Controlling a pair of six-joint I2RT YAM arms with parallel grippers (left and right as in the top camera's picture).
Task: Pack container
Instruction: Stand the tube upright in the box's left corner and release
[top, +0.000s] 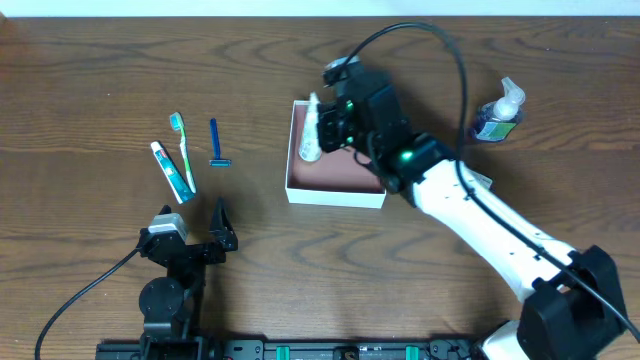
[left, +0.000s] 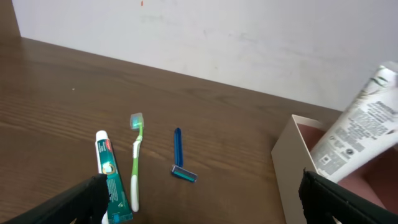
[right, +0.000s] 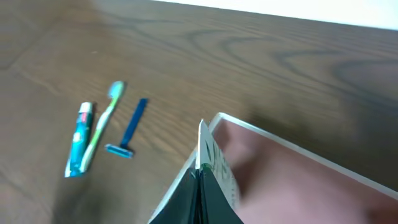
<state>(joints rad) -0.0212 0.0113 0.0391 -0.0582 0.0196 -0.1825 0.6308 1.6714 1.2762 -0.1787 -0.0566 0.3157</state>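
Observation:
The container (top: 335, 195), a shallow white box with a pinkish-brown inside, sits mid-table. My right gripper (top: 325, 128) is shut on a white tube (top: 311, 130) and holds it tilted over the container's left wall. In the right wrist view the jaws (right: 199, 193) pinch the tube's flat end (right: 210, 155) above the container's inside (right: 298, 180). My left gripper (top: 195, 225) is open and empty near the front left. The left wrist view shows the container's wall (left: 292, 162) and the tube (left: 357, 124) at the right, with the open jaws (left: 199, 199) at the bottom.
A toothpaste tube (top: 171, 170), a green toothbrush (top: 184, 150) and a blue razor (top: 216, 143) lie on the table left of the container. They also show in the left wrist view (left: 107, 174) (left: 135, 162) (left: 180, 158). A pump soap bottle (top: 498, 112) stands at the back right.

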